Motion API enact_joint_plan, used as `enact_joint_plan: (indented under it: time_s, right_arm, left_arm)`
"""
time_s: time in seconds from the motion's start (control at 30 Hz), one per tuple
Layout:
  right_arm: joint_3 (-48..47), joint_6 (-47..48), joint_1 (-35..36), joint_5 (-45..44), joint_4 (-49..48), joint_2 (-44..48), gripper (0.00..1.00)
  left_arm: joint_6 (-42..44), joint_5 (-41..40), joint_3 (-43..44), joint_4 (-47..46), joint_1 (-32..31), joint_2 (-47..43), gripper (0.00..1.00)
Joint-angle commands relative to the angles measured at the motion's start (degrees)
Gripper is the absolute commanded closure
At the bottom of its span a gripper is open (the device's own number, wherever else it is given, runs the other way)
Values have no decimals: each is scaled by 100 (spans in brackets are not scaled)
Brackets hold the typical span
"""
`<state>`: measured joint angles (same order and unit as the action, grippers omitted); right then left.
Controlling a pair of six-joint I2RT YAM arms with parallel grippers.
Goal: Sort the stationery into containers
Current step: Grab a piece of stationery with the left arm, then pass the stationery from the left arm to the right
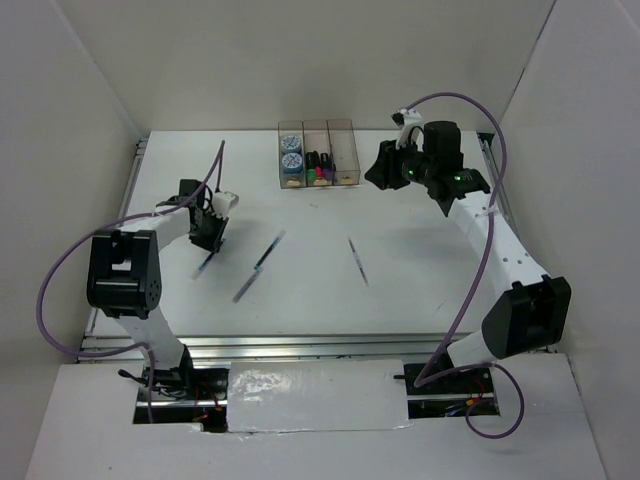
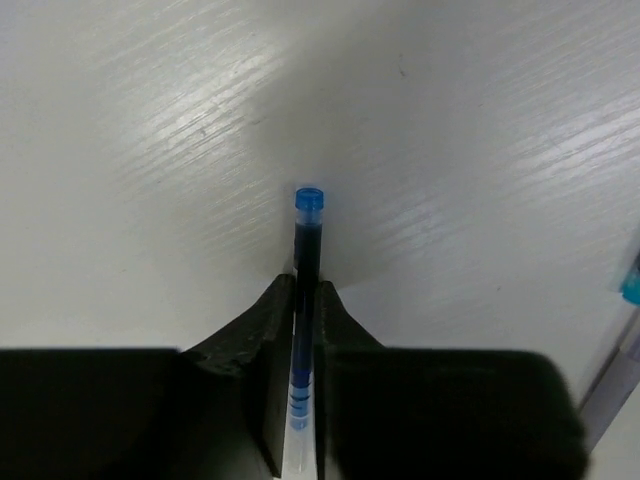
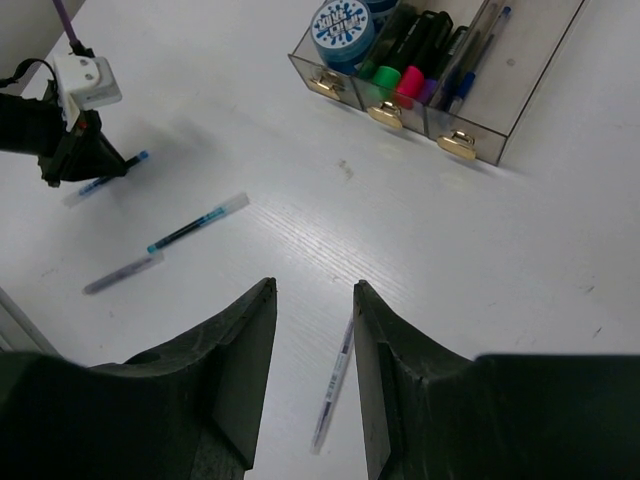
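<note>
My left gripper (image 1: 208, 238) is shut on a thin blue pen (image 2: 308, 235), held lengthwise between the jaws, blue end pointing away, low over the table; this also shows in the right wrist view (image 3: 75, 150). Three more pens lie on the white table: one teal-tipped (image 1: 268, 250), one grey (image 1: 245, 285), one right of centre (image 1: 357, 260). My right gripper (image 3: 315, 290) is open and empty, raised near the containers (image 1: 315, 153), with that last pen (image 3: 335, 380) below it. The left box holds two tape rolls (image 1: 291, 152), the middle box highlighters (image 3: 400, 70), the right box pens (image 3: 470, 60).
White walls enclose the table on three sides. A metal rail (image 1: 300, 345) runs along the near edge. Purple cables loop from both arms. In the left wrist view another pen (image 2: 628, 300) lies at the right edge.
</note>
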<state>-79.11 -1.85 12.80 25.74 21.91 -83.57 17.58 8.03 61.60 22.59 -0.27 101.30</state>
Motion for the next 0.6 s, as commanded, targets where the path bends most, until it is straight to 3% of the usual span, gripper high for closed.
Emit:
enact_joint_plan:
  time_s: [0.0,0.1,0.2,0.27,0.33,0.47,0.5,0.57]
  right_arm:
    - [36,-44,3,45,-29,201,56]
    - [-25,-88,74,37,-38,166,57]
    - [1,-140,135,89,-178,358,58]
    - [80,-210,205,307,-414,473,58]
    - [124,-333,293,563,-538,622,58]
    - [142,-702,591,1187,-968,737,54]
    - [133,-877,688,1327,-1022,728,53]
    - [107,-1089,995,1425,-1232,632,50]
  left_arm:
    - [-53,93,53,176,159,188,84]
    - [-210,172,185,263,159,233,99]
    - [-815,644,641,544,290,-56,100]
    - [-1211,1742,913,484,492,-635,100]
    - [-2132,2998,889,160,668,-1338,100]
    - [-4580,4440,275,-1718,652,-2341,100]
    - [-4997,4548,143,-2636,590,-2516,100]
    - [-6023,4733,-227,-3407,406,-2904,100]
